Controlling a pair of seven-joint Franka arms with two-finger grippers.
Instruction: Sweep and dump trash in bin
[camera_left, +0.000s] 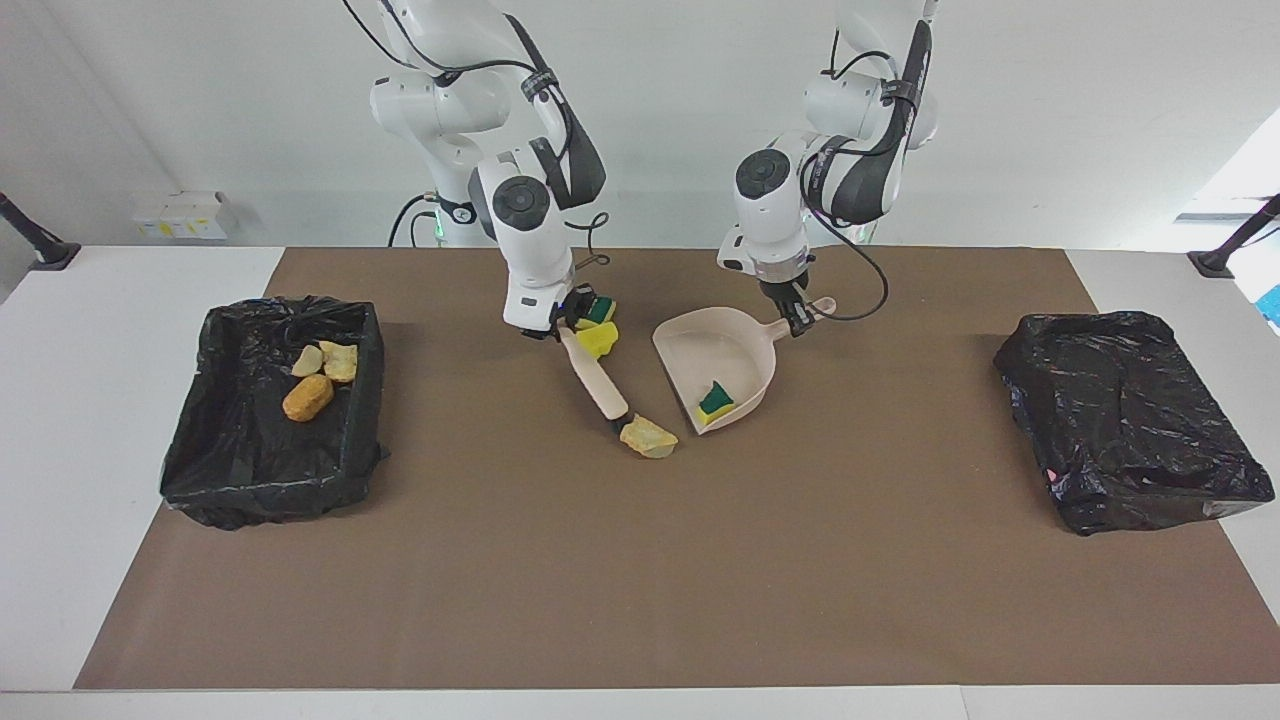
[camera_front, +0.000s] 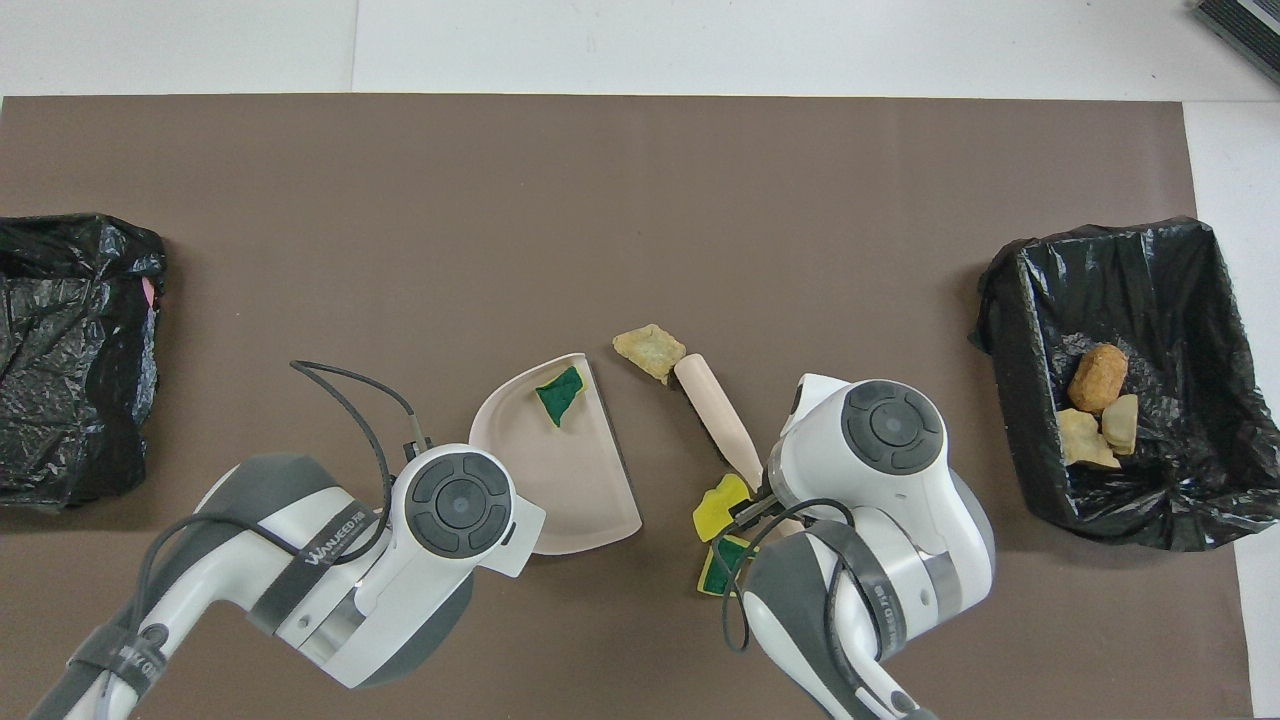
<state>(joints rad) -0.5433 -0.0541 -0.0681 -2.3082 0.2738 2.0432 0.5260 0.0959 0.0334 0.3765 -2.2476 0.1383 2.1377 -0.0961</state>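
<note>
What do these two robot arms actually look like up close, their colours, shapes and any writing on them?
Both arms are glossy white with rounded, bulging joints and dark grey bands and round caps. Black cables loop loosely along each one. Grey straps printed with lettering wrap the forearms. The left gripper and right gripper are small, dark, two-fingered ends.

One word is showing clearly: "WANJEED" in white capitals, running along the dark grey band on the left arm's forearm (camera_front: 335, 548) in the overhead view. A similar white line is sitting on the right arm's dark band (camera_front: 885, 612) there, and on the left arm's band (camera_left: 822, 165) in the facing view, but both are turning away and cannot be read.
</note>
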